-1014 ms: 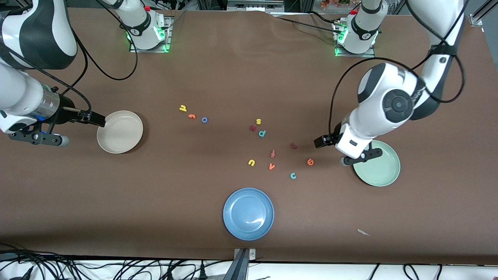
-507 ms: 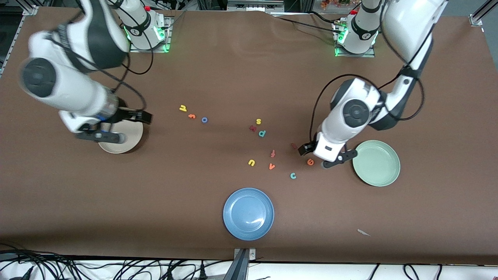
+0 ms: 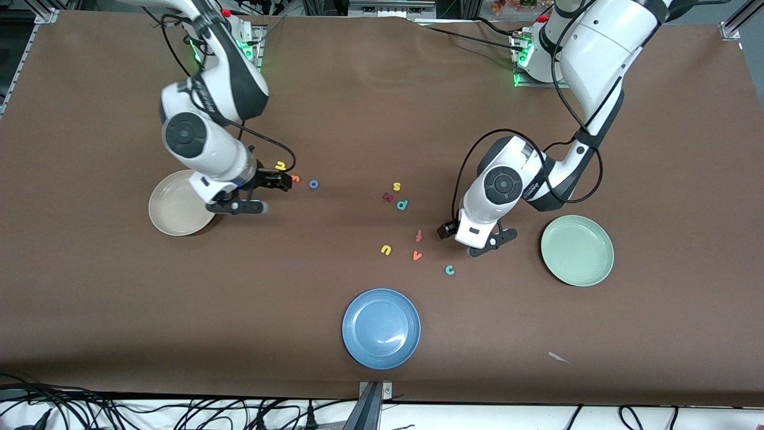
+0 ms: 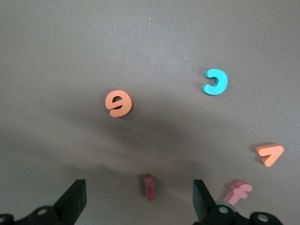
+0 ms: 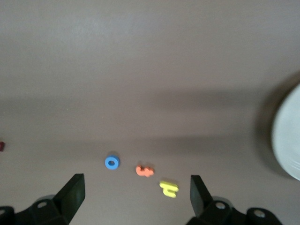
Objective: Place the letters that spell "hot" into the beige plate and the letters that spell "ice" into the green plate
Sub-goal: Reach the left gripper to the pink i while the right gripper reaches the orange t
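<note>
Your left gripper has its jaws spread wide and empty, hanging in the middle of the front view over the dark red i, which the left wrist view shows lying between the two fingers. The orange e and the teal c lie close by on the brown table. The c sits just below the gripper in the front frame, beside the orange v.

Your right gripper also has its jaws spread and empty, over the table by the orange t. The yellow h is just above the t in the frame, and the blue o lies just beside it, toward the frame's centre.

The beige plate lies at the right arm's end and the green plate at the left arm's end. Neither has a letter in it. The blue plate sits at lower centre.
</note>
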{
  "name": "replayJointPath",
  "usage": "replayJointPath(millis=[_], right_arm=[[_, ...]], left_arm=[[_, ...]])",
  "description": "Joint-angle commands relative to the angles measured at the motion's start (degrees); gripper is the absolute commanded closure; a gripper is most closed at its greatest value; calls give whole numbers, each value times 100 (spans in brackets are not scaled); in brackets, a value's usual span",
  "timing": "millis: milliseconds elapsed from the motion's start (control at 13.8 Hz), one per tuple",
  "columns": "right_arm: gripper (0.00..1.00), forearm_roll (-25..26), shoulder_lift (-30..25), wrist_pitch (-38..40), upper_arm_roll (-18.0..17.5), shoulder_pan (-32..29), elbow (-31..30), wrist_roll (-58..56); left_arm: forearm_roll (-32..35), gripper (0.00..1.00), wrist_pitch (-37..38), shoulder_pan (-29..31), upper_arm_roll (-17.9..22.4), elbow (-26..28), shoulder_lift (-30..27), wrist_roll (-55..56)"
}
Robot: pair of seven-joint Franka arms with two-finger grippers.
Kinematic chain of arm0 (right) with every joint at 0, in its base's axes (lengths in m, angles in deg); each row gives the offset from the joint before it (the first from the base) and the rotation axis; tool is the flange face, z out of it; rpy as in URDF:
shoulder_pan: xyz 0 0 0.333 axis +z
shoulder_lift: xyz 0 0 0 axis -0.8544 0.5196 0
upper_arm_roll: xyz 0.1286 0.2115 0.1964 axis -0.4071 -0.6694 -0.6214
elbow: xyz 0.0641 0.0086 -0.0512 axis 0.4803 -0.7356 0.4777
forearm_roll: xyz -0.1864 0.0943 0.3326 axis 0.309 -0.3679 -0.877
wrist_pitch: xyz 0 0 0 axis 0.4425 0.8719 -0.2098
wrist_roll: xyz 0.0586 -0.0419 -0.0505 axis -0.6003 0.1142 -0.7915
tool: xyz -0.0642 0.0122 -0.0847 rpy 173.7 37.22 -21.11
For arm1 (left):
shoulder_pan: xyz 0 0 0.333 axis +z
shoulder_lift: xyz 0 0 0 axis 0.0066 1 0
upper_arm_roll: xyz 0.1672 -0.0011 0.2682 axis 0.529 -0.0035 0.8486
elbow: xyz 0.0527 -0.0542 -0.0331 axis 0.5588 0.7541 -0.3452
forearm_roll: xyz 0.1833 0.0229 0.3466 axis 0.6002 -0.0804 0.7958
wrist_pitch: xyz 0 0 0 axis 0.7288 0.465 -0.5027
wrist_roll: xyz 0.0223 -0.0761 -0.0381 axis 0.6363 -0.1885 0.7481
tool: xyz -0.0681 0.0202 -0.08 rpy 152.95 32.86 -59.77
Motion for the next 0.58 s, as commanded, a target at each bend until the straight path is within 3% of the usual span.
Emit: replayJointPath(millis=[0, 145, 507], right_arm=[[2, 253, 110, -341, -45, 124, -340, -30], [10, 639, 251, -472, -45, 186, -471, -30], [16, 658, 489, -1378, -54, 212, -964, 23]], left_arm=[[488, 0, -6, -83, 1, -145, 205, 496], [569, 4, -6, -109, 1, -145, 267, 690], [551, 15, -6, -284, 10, -294, 504, 980]])
